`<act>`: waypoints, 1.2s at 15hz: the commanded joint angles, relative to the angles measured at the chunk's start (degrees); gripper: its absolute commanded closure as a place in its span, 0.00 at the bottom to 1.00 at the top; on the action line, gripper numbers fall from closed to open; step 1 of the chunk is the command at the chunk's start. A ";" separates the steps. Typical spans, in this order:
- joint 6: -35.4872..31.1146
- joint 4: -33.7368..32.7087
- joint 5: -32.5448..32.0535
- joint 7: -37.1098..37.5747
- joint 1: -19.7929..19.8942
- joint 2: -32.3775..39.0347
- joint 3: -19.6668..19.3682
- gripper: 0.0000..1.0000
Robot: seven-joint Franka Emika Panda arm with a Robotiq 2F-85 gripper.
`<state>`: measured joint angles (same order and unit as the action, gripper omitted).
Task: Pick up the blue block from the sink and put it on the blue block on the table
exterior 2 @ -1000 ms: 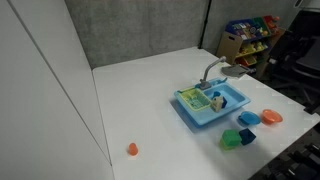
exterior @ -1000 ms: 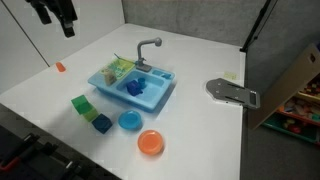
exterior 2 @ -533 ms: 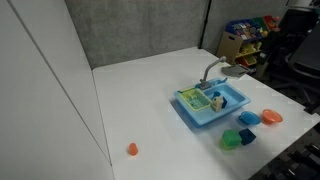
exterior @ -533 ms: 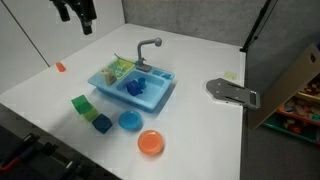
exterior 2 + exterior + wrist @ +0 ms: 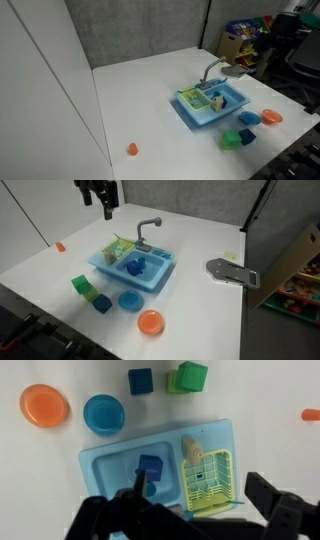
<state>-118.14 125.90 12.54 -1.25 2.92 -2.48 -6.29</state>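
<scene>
Pincer: your black two-fingered gripper (image 5: 106, 200) hangs high over the table, above the rack end of the sink. In the wrist view its dark fingers (image 5: 272, 500) stand spread wide with nothing between them, so it is released.

Block to fetch: the small dark-blue cube (image 5: 134, 267) lies in the basin of the light-blue plastic toy sink (image 5: 162, 279), well clear of your fingers. The wrist view shows it (image 5: 151, 467) beside the yellow-green wire dish rack (image 5: 207, 480).

Block to stack on: the second dark-blue cube (image 5: 101, 303) stands on the white table (image 5: 205, 315) in front of the sink. It is near the larger green cube (image 5: 82, 284), with a smaller greenish piece between the two. You cannot tell whether they touch.

Sink fittings: a grey curved tap (image 5: 148, 226) rises from the sink's back edge. A pale rounded item (image 5: 192, 450) lies at the head of the rack.

Dishes: a round blue bowl (image 5: 130, 301) sits just beside the second dark-blue cube. A round orange bowl (image 5: 150, 323) sits nearer the table edge.

Elsewhere: a small orange piece (image 5: 60, 247) lies well apart from the sink. A flat grey metal plate (image 5: 232, 271) rests at the table's far side.
</scene>
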 commanded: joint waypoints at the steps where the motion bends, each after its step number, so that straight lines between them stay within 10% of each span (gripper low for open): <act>1: 0.99 -5.15 0.68 1.89 1.01 6.55 0.29 0.00; 18: -9.69 -9.36 -3.20 21.19 -0.09 22.75 0.11 0.00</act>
<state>-127.93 116.62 9.41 19.91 2.69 20.28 -6.29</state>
